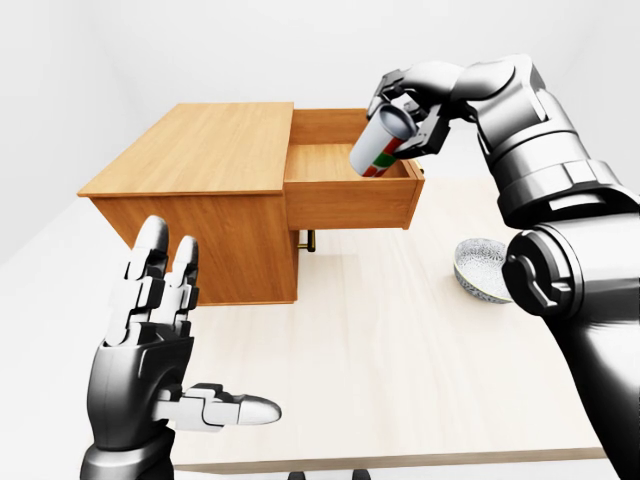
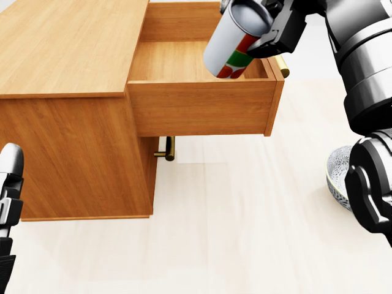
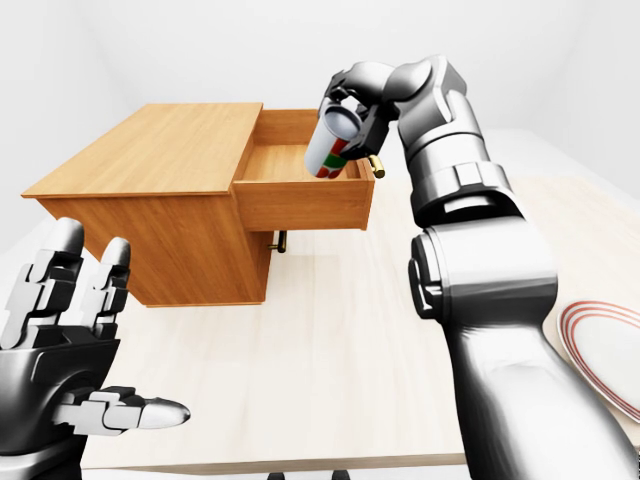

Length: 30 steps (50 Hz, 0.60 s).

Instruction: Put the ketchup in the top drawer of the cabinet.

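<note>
You see a matt, warm-grained wood cabinet, a smooth pale wood table, a glossy white ketchup bottle, and a brass-looking drawer handle.

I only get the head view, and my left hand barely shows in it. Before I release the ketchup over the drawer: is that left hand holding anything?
Observer: No. The left hand is open and empty, with its fingers spread. It is raised at the lower left of the left-eye view, apart from the cabinet.
Operator: What is the patterned thing cut off at my right edge?
Observer: A bowl. It stands alone on the table, to the right of the drawer in the left-eye view.
Operator: Is there anything else on that side?
Observer: Yes, a plate with red rings. It is at the right edge of the right-eye view, partly cut off by the picture's edge.
</note>
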Tool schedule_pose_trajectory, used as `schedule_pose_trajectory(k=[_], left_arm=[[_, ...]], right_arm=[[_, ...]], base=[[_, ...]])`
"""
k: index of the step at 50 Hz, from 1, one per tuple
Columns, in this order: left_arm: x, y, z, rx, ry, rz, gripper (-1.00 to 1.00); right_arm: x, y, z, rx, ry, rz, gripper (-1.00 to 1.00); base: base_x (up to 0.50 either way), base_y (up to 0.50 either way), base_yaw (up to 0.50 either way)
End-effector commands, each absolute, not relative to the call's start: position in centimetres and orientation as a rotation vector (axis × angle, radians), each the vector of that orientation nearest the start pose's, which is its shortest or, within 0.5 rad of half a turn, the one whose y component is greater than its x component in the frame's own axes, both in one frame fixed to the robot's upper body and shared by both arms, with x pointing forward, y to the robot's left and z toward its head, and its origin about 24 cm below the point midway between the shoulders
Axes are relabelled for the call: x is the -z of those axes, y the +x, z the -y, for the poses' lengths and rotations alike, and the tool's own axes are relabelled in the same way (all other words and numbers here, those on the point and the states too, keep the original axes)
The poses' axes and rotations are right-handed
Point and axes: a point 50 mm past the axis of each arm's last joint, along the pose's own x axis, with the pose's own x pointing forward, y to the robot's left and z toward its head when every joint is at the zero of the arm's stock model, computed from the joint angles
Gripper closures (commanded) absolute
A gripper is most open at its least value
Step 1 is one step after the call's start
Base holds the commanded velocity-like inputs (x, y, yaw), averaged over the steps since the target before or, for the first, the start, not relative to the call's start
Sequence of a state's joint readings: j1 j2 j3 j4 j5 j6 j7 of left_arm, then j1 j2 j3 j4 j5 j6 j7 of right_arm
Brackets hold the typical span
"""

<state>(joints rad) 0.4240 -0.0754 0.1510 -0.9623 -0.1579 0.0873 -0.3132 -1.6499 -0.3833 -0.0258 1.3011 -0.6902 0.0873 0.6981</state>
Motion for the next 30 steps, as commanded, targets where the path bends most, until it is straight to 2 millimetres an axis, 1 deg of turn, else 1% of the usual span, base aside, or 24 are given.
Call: schedule_pose_trajectory(k=[1,18,21,22,23,24,25,30], left_arm=[[-16.99,14.1,-17.44,0.083,0.005,0.489,-1.0],[-16.87,14.11,-17.3,0.088,0.005,0.482,-1.0],[-16.81,14.17,-17.27,0.089,0.004,0.479,-1.0],[-16.71,14.19,-17.21,0.09,0.004,0.473,-1.0],[-16.7,14.19,-17.2,0.091,0.003,0.472,-1.0],[-16.69,14.18,-17.19,0.091,0.003,0.471,-1.0],[-16.73,14.14,-17.18,0.092,0.004,0.473,-1.0],[-16.66,14.22,-17.18,0.091,0.002,0.47,-1.0]], right_arm=[[-32.37,42.03,14.38,-0.431,-0.961,-0.083,1.0],[-32.15,42.07,14.46,-0.432,-0.957,-0.088,1.0],[-31.86,42.12,14.54,-0.433,-0.958,-0.095,1.0],[-31.87,42.11,14.64,-0.432,-0.956,-0.096,0.06],[-31.9,42.11,14.7,-0.43,-0.953,-0.095,-0.1],[-31.95,42.1,14.73,-0.429,-0.954,-0.095,-0.51],[-32.02,42.09,14.71,-0.427,-0.961,-0.094,-1.0],[-32.46,42.01,14.71,-0.421,-0.964,-0.085,-1.0]], base=[[0.0,0.0,0.0],[0.0,0.0,0.0],[0.0,0.0,0.0],[0.0,0.0,0.0],[0.0,0.0,0.0],[0.0,0.0,0.0],[0.0,0.0,0.0],[0.0,0.0,0.0]])
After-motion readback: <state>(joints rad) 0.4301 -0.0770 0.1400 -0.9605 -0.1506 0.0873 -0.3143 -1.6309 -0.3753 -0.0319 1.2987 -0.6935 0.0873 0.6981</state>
